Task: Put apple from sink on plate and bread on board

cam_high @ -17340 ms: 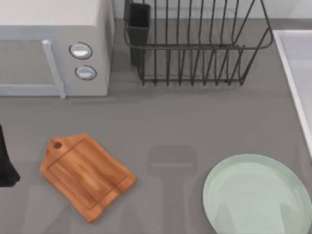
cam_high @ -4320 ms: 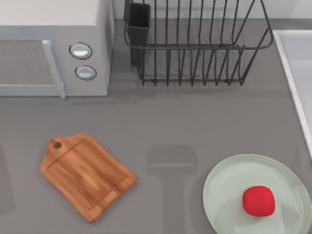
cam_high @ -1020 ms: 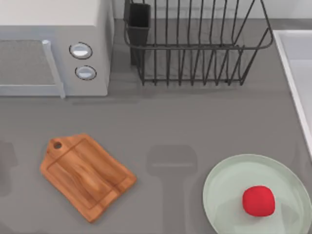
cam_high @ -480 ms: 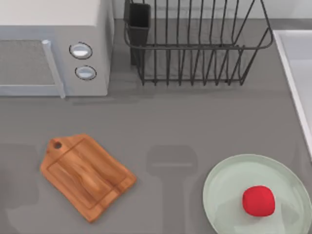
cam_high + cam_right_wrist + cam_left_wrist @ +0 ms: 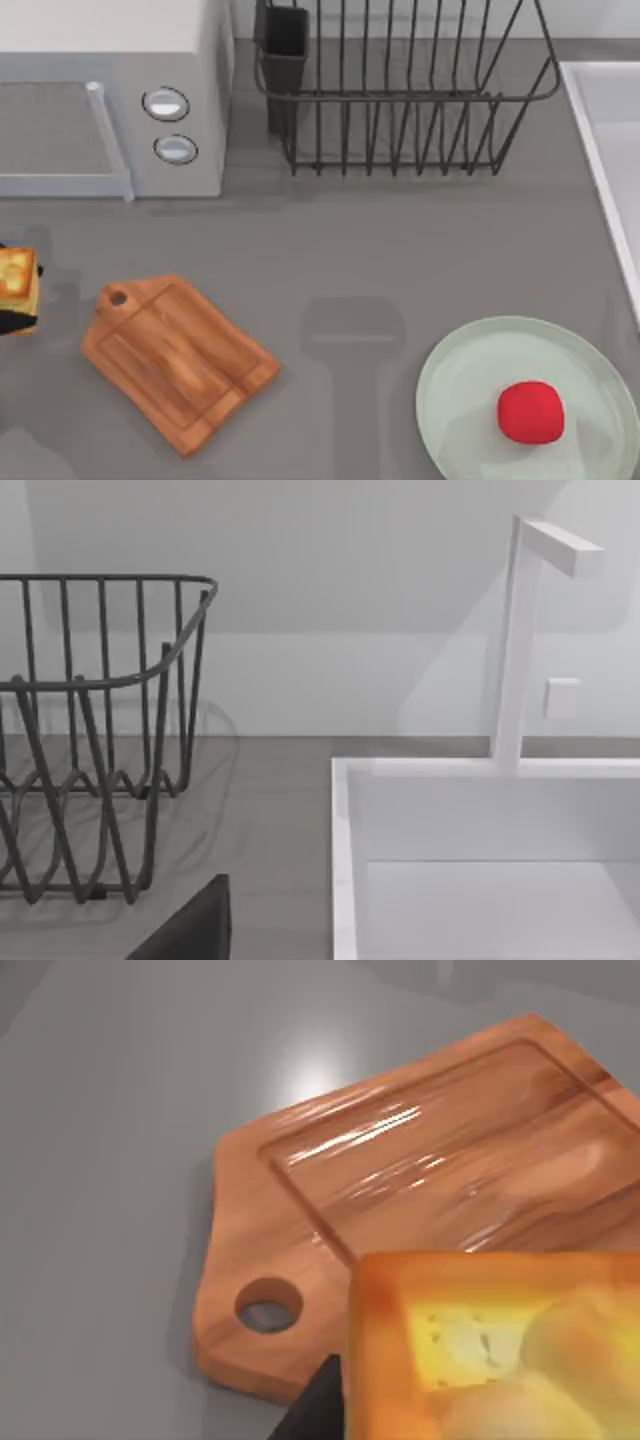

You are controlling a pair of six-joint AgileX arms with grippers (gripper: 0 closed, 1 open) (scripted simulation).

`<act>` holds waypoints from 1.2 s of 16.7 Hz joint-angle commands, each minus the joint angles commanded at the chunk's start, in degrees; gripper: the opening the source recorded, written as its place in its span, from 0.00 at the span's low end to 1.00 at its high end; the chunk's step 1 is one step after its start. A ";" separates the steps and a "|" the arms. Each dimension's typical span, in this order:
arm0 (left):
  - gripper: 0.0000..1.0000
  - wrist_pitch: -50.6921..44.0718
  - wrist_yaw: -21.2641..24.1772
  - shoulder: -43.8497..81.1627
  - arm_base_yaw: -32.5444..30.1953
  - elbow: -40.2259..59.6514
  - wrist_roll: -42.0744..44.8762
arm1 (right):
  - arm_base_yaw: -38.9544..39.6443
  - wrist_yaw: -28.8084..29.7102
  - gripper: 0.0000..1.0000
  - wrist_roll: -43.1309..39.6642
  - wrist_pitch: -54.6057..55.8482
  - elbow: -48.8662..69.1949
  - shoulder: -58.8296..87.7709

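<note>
One slice of bread (image 5: 17, 278) is held up in the left gripper at the far left edge of the top view, golden top facing up, its square sides roughly in line with the table edges, just left of the board's handle end and not touching the wood. A dark part of the left gripper (image 5: 12, 320) shows just under the slice at its near side. In the left wrist view the slice (image 5: 500, 1350) hangs close to the camera to the right of the handle hole of the board (image 5: 420, 1190). The single board (image 5: 175, 360) lies flat on the left half of the grey table (image 5: 360, 250), its long axis running diagonally, the holed handle pointing far-left and the broad end near-right. One red apple (image 5: 531, 411) rests on the one mint plate (image 5: 470, 380) at the near right, at about the plate's centre. One sink (image 5: 610, 150) edge runs along the right side. At the far side stand one microwave (image 5: 110, 100) on the left and one wire dish rack (image 5: 400, 90) in the middle. The right wrist view looks across the sink (image 5: 480, 830) with its white tap (image 5: 530, 630), the rack (image 5: 90, 730) beside it.
</note>
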 joint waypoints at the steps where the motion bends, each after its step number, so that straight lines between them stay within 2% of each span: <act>1: 0.00 3.02 -3.64 -1.74 -4.39 -1.72 -3.85 | 0.00 0.00 1.00 0.00 0.00 0.00 0.00; 3: 0.00 9.63 -12.20 -5.86 -14.37 -4.35 -13.00 | 0.00 0.00 1.00 0.00 0.00 0.00 0.00; 6: 0.00 19.16 -27.65 -12.16 -31.39 -6.90 -30.76 | 0.00 0.00 1.00 0.00 0.00 0.00 0.00; 9: 0.00 28.97 -43.78 -15.00 -47.44 -7.90 -52.83 | 0.00 0.00 1.00 0.00 0.00 0.00 0.00; 12: 0.00 42.80 -58.35 -15.69 -59.27 -8.94 -74.36 | 0.00 0.00 1.00 0.00 0.00 0.00 0.00; 16: 0.00 68.27 -73.91 -14.33 -68.03 -16.03 -96.15 | 0.00 0.00 1.00 0.00 0.00 0.00 0.00; 20: 0.00 97.83 -87.24 -13.94 -69.22 -30.41 -110.12 | 0.00 0.00 1.00 0.00 0.00 0.00 0.00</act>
